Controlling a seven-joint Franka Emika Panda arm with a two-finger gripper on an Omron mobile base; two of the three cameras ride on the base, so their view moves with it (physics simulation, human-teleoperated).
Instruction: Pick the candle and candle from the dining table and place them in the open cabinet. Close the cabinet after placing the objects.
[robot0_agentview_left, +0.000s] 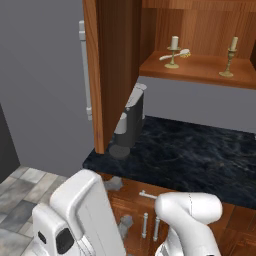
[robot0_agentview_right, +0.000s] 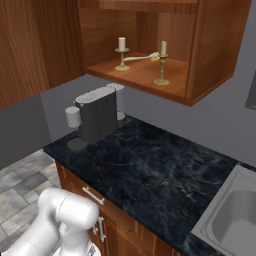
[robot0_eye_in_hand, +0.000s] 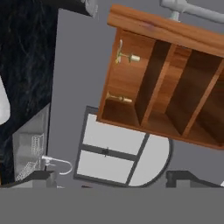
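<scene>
Both candles stand on the lowest shelf of the open cabinet (robot0_agentview_left: 200, 70). The thicker candle (robot0_agentview_left: 173, 50) is on the left and the thin taper candle (robot0_agentview_left: 230, 56) on the right, each upright on a brass holder. From the other side the same two appear as the thick candle (robot0_agentview_right: 121, 51) and the taper (robot0_agentview_right: 162, 61). My gripper (robot0_eye_in_hand: 113, 180) is open and holds nothing. It hangs well away from the cabinet (robot0_eye_in_hand: 144, 83) and looks at it rolled sideways, with both candles (robot0_eye_in_hand: 127, 57) inside. The cabinet door (robot0_agentview_left: 112, 65) swings out wide. The dining table is out of view.
A white brush-like object (robot0_agentview_left: 177, 54) lies behind the thick candle. Under the cabinet, a grey coffee machine (robot0_agentview_right: 95, 116) stands on the black marble counter (robot0_agentview_right: 150, 170). A steel sink (robot0_agentview_right: 235, 215) is set in the counter's right end. The door's long silver handle (robot0_agentview_left: 84, 70) faces left.
</scene>
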